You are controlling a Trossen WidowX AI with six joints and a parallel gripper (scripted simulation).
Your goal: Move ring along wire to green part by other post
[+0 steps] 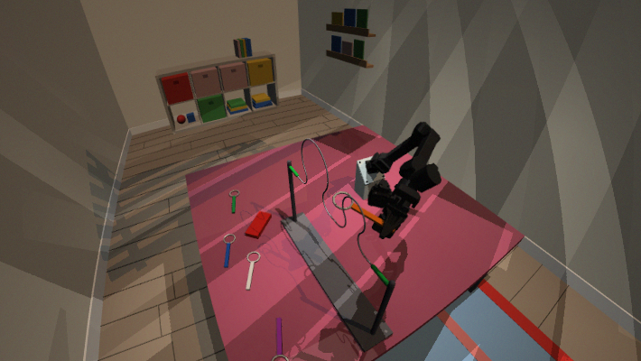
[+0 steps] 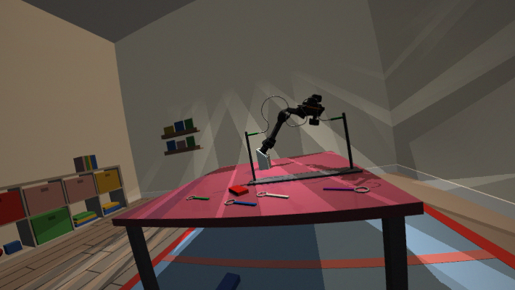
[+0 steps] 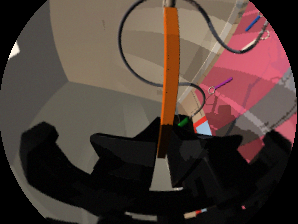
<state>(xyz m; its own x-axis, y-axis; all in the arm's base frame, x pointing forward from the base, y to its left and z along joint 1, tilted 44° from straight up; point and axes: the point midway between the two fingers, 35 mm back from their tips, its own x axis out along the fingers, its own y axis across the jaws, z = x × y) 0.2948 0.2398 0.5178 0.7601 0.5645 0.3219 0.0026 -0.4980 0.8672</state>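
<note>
The orange handle [image 1: 367, 214] [image 2: 314, 107] [image 3: 171, 60] is clamped in my gripper [image 1: 385, 226] [image 3: 161, 120], which is shut on it. The pale ring [image 1: 333, 199] is at the handle's far end, overlapping the small hump of the thin grey wire [image 1: 363, 221] [image 3: 120, 40] in the middle. The wire seems to pass through it; whether they touch cannot be told. The ring is mostly cut off in the wrist view. One green part [image 1: 380, 273] [image 2: 336, 118] [image 3: 183, 121] meets the near post [image 1: 382, 307] [image 2: 347, 145]; the other green part [image 1: 293, 171] [image 2: 252, 134] meets the far post [image 1: 292, 194] [image 2: 250, 159].
The wire has a tall loop [image 2: 262, 109] near the far post. A grey base [image 1: 331, 275] joins both posts. A red block [image 1: 258, 225] [image 2: 239, 190] and green, blue, white and purple ring tools lie on the pink table [image 1: 460, 226], beyond the base from the arm.
</note>
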